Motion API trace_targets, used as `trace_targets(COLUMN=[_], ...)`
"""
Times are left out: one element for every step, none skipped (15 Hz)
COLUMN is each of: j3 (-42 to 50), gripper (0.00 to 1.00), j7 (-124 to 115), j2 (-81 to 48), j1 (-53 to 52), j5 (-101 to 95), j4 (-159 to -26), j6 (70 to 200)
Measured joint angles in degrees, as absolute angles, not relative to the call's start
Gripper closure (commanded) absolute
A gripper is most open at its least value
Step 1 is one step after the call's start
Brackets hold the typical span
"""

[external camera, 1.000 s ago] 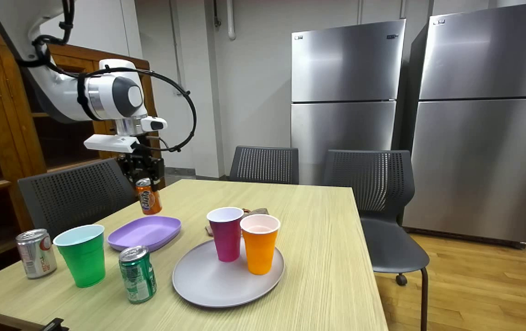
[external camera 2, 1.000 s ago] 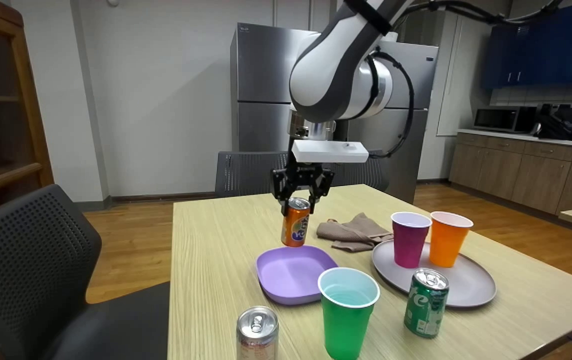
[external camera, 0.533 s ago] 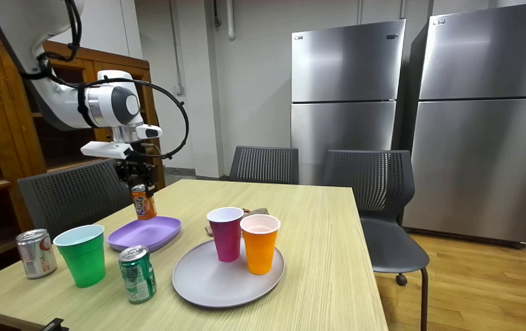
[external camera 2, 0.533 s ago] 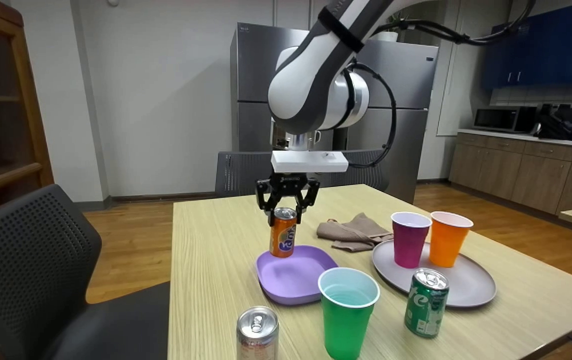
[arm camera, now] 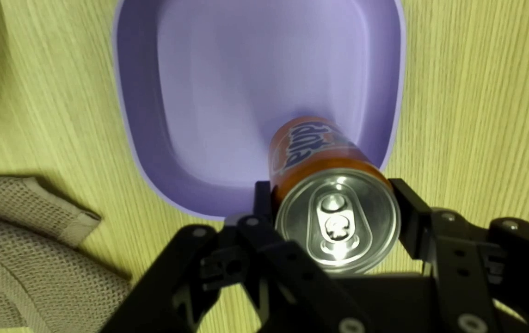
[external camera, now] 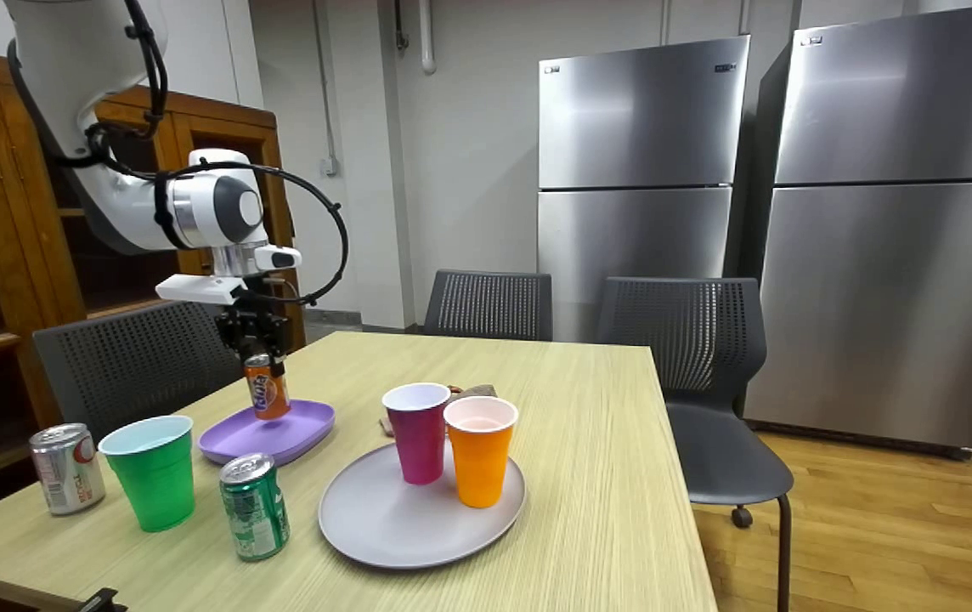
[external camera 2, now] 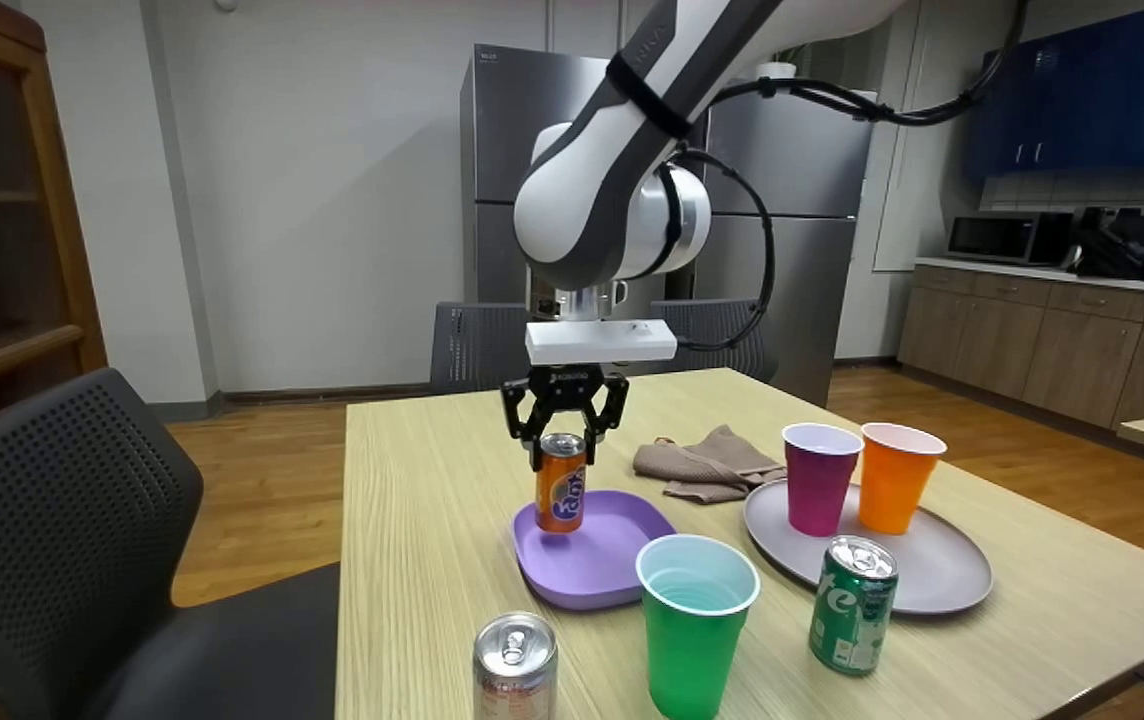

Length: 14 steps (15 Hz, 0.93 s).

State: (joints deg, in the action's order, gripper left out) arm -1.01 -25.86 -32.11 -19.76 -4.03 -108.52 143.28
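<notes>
My gripper [external camera 2: 563, 455] is shut on an orange Fanta can [external camera 2: 561, 500], with one finger on each side near its top. The can is upright and also shows in an exterior view [external camera: 267, 393]. In the wrist view its silver lid [arm camera: 338, 222] is between the fingers. The can stands over the rear part of a purple square dish [external camera 2: 602, 565]; the dish fills the upper middle of the wrist view [arm camera: 260, 69]. I cannot tell whether the can's bottom touches the dish. The dish holds nothing else that shows.
A green cup [external camera 2: 697, 640], a green can [external camera 2: 853, 605] and a silver can [external camera: 67, 469] stand near the dish. A grey plate [external camera: 401, 535] carries a magenta cup [external camera: 418, 438] and an orange cup [external camera: 480, 455]. A brown cloth [external camera 2: 702, 468] lies beside the dish. Chairs surround the table.
My gripper has moved down with the can, and toward the left in an exterior view. The can went from behind the dish to over its rear part. The other things have not moved.
</notes>
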Motion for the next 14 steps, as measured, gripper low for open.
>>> trace_targets(j3=[-0.97,-0.94,-0.88,-0.81,-0.77,-0.74,-0.72,-0.70,-0.69,-0.67,-0.65,-0.63,-0.62,-0.62], gripper=[0.12,0.11,0.06,0.01,0.00,0.00,0.00,0.00,0.00,0.00,0.00,0.00,0.00,0.00], j7=[-25.93,-25.95,-25.95,-25.95,-25.95,-25.95,-25.95,-25.95,-25.95,-25.95,-25.95,-25.95,-25.95,-25.95], j2=[-32.43,-32.65,-32.83,-32.90,-32.89,-32.87,-32.81,-32.65,-32.32,-31.87,-31.27,-30.55,-29.73,-28.87], j1=[-19.82,-19.89,-19.98,-20.07,-20.15,-20.20,-20.23,-20.25,-20.26,-20.26,-20.25,-20.25,-20.25,-20.25], j5=[-4.03,-4.04,-4.05,-4.08,-4.12,-4.18,-4.25,-4.32,-4.35,-4.35,-4.36,-4.36,-4.36,-4.36], j4=[-108.09,-107.75,-107.46,-107.19,-106.89,-106.61,-106.38,-106.25,-106.25,-106.26,-106.28,-106.41,-106.64,-106.98], j6=[142.94,142.57,142.16,141.71,141.19,140.82,140.55,140.36,140.22,140.05,139.78,139.50,139.10,138.73])
